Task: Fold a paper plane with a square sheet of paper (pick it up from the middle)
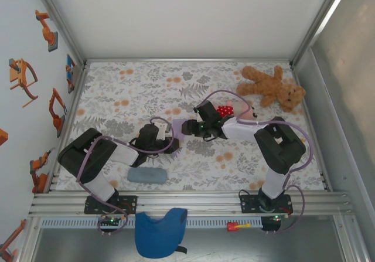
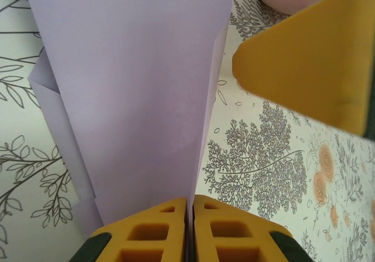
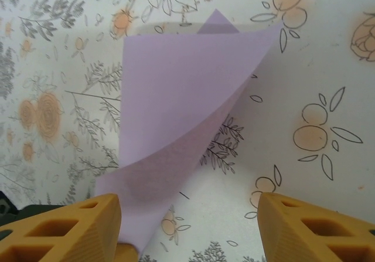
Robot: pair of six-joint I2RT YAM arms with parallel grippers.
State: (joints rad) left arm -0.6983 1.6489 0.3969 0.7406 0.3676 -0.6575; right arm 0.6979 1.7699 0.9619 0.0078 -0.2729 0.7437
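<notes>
The square sheet of paper [image 1: 177, 125] is pale lavender, folded and creased, and lies mid-table on the flowered cloth. My left gripper [image 1: 170, 134] is shut on the sheet's near edge; in the left wrist view the paper [image 2: 135, 98] rises from between the closed yellow fingertips [image 2: 170, 215]. My right gripper [image 3: 187, 221] stands open just beyond the sheet. A curled flap of the paper [image 3: 176, 115] reaches down beside its left fingertip [image 3: 76, 221], with nothing pinched. One right finger [image 2: 310, 68] shows at the upper right of the left wrist view.
A brown teddy bear [image 1: 272, 86] lies at the back right, with a small red toy [image 1: 224, 110] near the right arm. A grey-blue oblong pad [image 1: 147, 174] sits near the front edge. A blue cloth [image 1: 159, 231] hangs over the front rail. Walls close both sides.
</notes>
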